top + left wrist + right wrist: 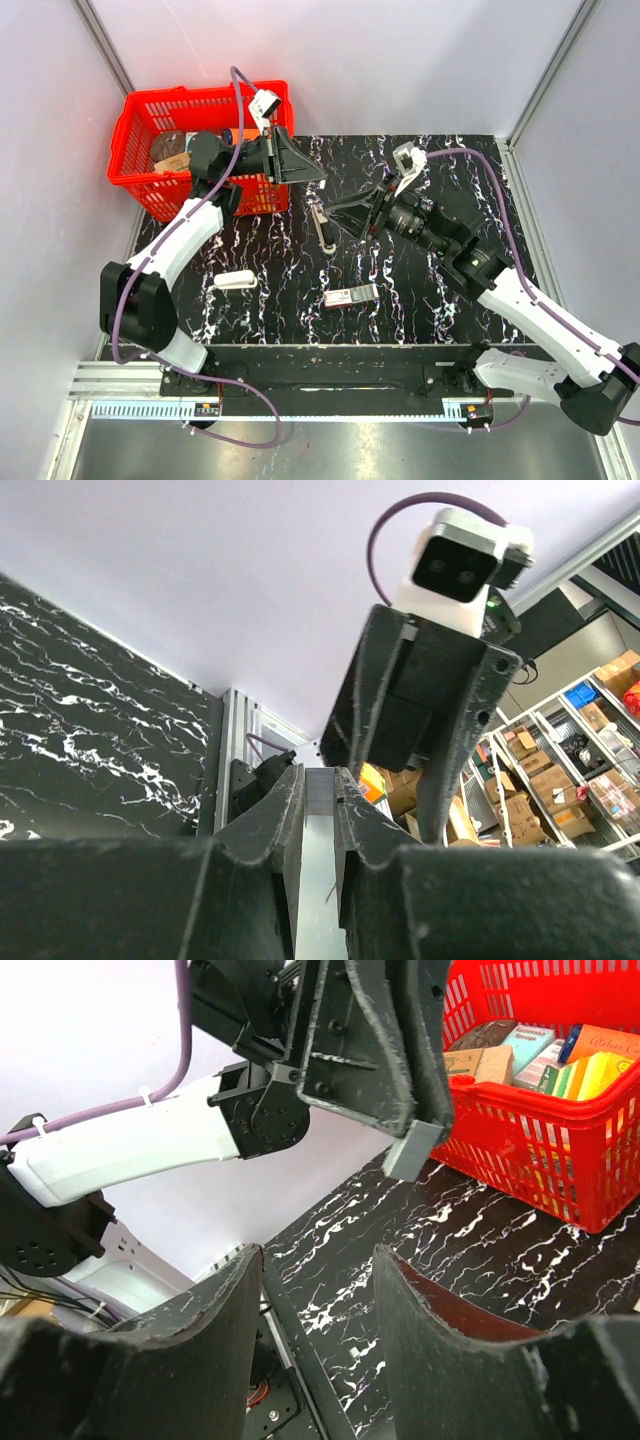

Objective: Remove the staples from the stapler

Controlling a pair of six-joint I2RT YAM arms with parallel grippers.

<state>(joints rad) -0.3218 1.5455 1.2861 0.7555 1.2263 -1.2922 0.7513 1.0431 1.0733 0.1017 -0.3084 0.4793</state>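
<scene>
- My left pincer (314,172) hangs above the black marbled desk (420,300), just beside the red basket (200,92). Its fingers are nearly together on a small grey piece (413,1150) (seen jutting from the tips in the right wrist view).
- My right pincer (348,218) faces it from the other side, jaws standing moderately apart with nothing between them.
- The stapler (324,230) lies on the desk, low between the two pincers and near the right one's tips.
- A white oblong piece (235,280) and a red-and-white box (350,296) lie nearer my bases, apart from each other.
</scene>
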